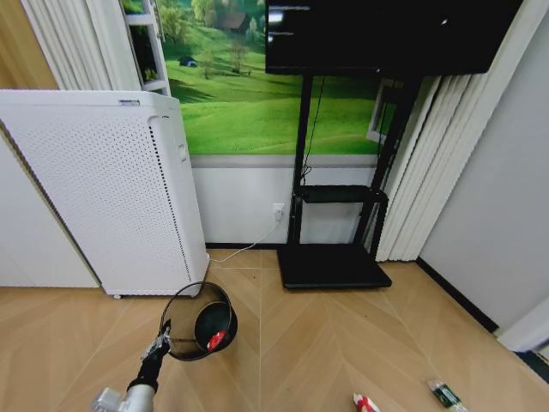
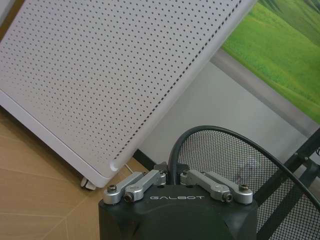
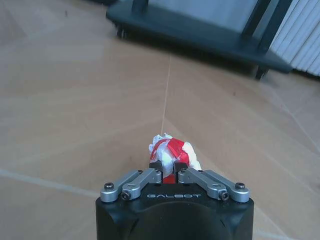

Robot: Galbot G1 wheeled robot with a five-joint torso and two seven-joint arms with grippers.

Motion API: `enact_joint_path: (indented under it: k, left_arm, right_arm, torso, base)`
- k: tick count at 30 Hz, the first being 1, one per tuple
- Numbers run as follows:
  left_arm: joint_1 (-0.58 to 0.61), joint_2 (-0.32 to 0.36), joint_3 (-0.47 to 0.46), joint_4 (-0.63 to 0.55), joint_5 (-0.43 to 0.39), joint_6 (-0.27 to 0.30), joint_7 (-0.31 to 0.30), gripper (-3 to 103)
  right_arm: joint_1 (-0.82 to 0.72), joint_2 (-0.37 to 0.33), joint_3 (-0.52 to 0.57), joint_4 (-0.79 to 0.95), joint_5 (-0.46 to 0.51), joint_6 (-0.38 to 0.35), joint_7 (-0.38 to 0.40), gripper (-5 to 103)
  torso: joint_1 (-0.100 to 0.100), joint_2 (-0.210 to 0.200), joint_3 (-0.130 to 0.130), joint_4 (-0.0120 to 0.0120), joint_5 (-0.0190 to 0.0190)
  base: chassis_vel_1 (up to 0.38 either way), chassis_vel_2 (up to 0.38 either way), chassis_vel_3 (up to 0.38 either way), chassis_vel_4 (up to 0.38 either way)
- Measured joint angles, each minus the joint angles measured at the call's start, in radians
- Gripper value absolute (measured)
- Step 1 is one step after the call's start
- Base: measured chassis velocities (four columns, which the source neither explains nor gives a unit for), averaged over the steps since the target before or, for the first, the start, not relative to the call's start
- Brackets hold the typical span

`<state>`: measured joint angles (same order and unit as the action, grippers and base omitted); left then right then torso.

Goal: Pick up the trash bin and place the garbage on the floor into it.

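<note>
**Bin gripped at the rim, packet pinched in the other gripper**

Readable writing: "GALBOT" in pale letters on the black housing of both wrist cameras' grippers. No legible label anywhere else; white label of the green bottle too small to read.

Left gripper closed narrowly on the rim of the small round black wire-mesh trash bin, seen from the head camera at lower left, arm reaching up from the bottom edge. Bin tilted, mouth toward the camera, just in front of the tall white perforated box-shaped appliance. Something small and red inside the bin, too small to identify. Cannot tell from these views whether the bin base touches the light tan herringbone parquet floor.

Left wrist view: fingers clamped either side of the dark rim wire of the bin, mesh wall beyond, appliance filling the background.

Right wrist view: right gripper shut on a crumpled red-and-white packet, parquet beneath, black stand base farther off. Contact between packet and floor not discernible.

Head view, bottom edge: red-and-white packet partly cut off by the frame, green bottle lying on the floor to its right, apart from it.
</note>
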<state>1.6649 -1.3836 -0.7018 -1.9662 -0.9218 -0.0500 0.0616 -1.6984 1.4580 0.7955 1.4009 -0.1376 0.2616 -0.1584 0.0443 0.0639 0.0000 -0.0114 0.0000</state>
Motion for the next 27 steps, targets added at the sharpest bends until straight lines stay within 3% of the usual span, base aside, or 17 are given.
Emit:
enact_joint_path:
  k: [6,11,15,17,24,27]
  left_arm:
    - [-0.067,0.046,0.044,0.066,0.081,0.001,0.017,7]
    - [-0.082,0.054,0.060,0.071,0.084,0.004,0.013,7]
    - [-0.156,0.091,0.148,0.069,0.091,0.037,-0.016,7]
    - [-0.190,0.097,0.216,0.056,0.126,0.057,-0.042,7]
    - [-0.244,0.101,0.353,0.034,0.173,0.093,-0.080,7]
    - [-0.263,0.111,0.477,0.040,0.233,0.117,-0.098,7]
  right_arm:
    - [-0.066,0.005,0.010,0.148,0.124,0.143,-0.048,10]
    - [-0.085,0.007,0.013,0.190,0.142,0.163,-0.049,10]
    - [-0.182,0.014,0.014,0.382,0.209,0.259,-0.096,10]
    - [-0.236,0.002,-0.002,0.488,0.247,0.333,-0.204,10]
    - [-0.277,0.002,-0.010,0.556,0.272,0.394,-0.304,10]
    - [-0.279,0.000,-0.026,0.559,0.282,0.406,-0.343,10]
  torso:
    - [0.000,0.000,0.000,0.0000,-0.0002]
    - [0.000,0.000,0.000,0.0001,-0.0003]
    - [0.000,0.000,0.000,-0.0006,0.0000]
    - [0.000,0.000,0.000,0.0008,0.0002]
    - [0.000,0.000,0.000,-0.0006,0.0000]
    - [0.000,0.000,0.000,0.0002,0.0003]
  base:
    - [0.000,0.000,0.000,0.000]
    - [0.000,0.000,0.000,0.000]
    - [0.000,0.000,0.000,0.000]
    - [0.000,0.000,0.000,0.000]
    - [0.000,0.000,0.000,0.000]
    - [0.000,0.000,0.000,0.000]
